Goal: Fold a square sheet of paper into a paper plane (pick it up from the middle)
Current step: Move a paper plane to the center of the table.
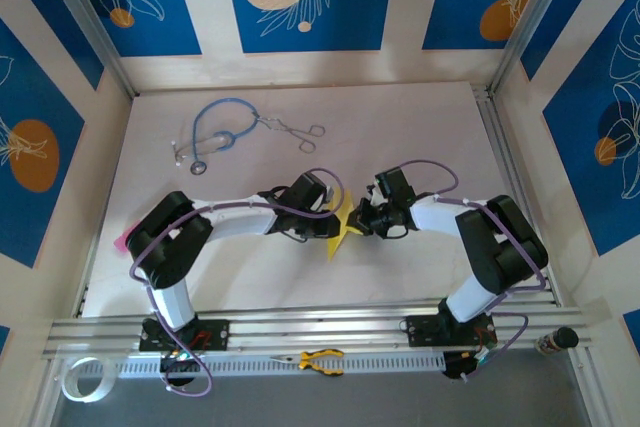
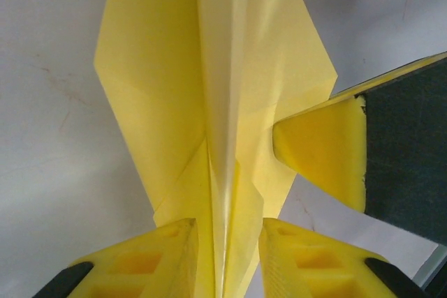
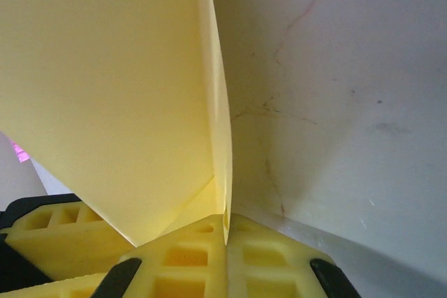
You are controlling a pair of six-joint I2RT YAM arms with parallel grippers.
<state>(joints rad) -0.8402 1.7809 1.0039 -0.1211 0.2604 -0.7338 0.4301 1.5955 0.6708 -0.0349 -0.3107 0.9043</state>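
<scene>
**benchrat:** Since your right gripper point(image 3: 225, 222) has its yellow pads point(image 3: 181, 263) pressed flat together, look at what's in the seam. One edge of the paper plane point(image 3: 105, 88) is pinched right there. The sheet fans up and to the left from the grip, plain pale yellow and smooth.

**foldfan:** Yep. Your left gripper point(image 2: 228, 232) is a different story though. Its fingers point(image 2: 164, 259) stand apart, and the plane's folded centre ridge runs down into the gap between them. Can't tell if either pad actually touches the paper. From that wrist it looks like a long kite shape with a sharp centre crease and layered flaps on both sides. One finger of the right gripper is pressing in at its right edge.

**benchrat:** From above, you've got it standing on edge mid-table point(image 1: 400, 137), with a gripper on each side. The stethoscope point(image 1: 215, 132) and forceps point(image 1: 295, 132) sit close together at the far side.
</scene>
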